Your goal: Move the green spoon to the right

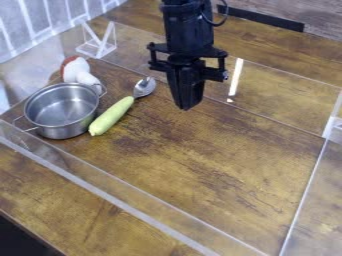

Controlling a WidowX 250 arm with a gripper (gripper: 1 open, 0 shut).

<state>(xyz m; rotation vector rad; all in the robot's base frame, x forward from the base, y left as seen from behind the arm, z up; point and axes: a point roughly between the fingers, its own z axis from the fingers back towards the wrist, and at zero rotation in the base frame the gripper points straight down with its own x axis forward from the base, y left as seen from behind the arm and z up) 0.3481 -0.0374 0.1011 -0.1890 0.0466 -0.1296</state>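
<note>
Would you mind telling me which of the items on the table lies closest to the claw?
The green spoon: its grey bowl end lies just left of the shut claw, whereas the steel pot and the red-and-white object sit farther left.

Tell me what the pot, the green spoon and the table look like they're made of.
Pot: apparently stainless steel, a shiny grey bowl with bright reflections. Green spoon: matte yellow-green handle, likely plastic or rubber; its grey bowl end glints, perhaps metal. Table: dark wood or wood-look laminate, with visible grain and a slight sheen.
</note>
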